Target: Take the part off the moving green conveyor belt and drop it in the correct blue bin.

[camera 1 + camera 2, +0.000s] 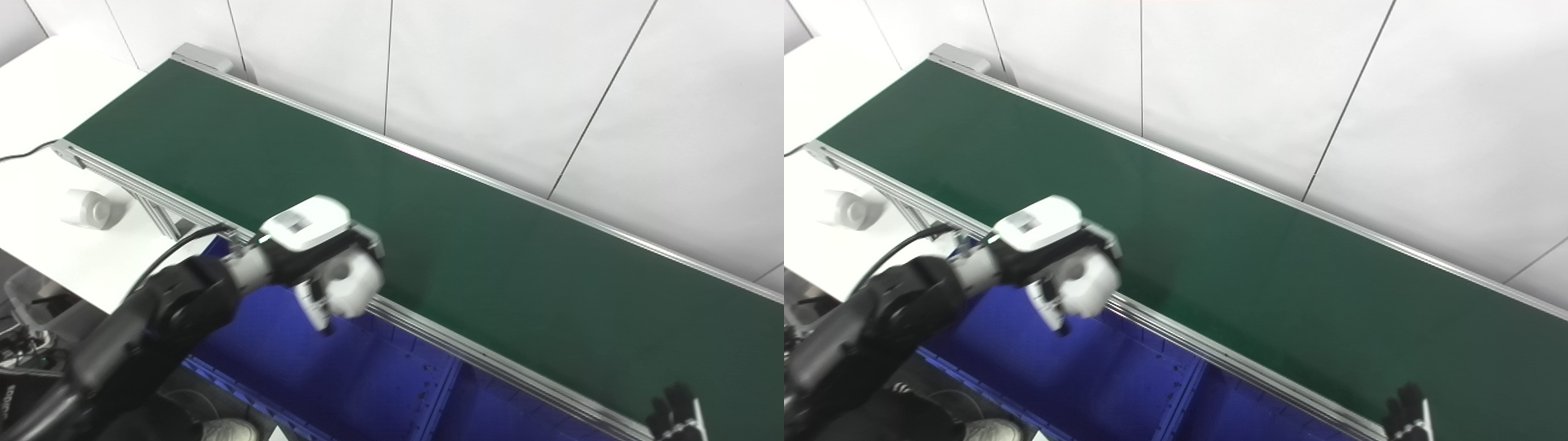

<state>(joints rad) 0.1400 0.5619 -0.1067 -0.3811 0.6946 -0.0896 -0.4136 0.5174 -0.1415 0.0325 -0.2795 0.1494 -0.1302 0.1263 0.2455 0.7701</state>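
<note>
We see the green belt (465, 245) running bare past a white panelled wall (502, 79), a white worktop (55, 184) at its far left. Our left hand (334, 269) grips the white part (352, 285) at the belt's near rail, above the blue bin (343, 373). Only the right hand's (674, 413) fingertips show; we cannot tell its state.

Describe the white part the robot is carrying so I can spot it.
Find the long green conveyor belt, then the blue bin along its near rail. Above that bin, the left hand grips a chunky white part with a round hole, the only white lump there.
</note>
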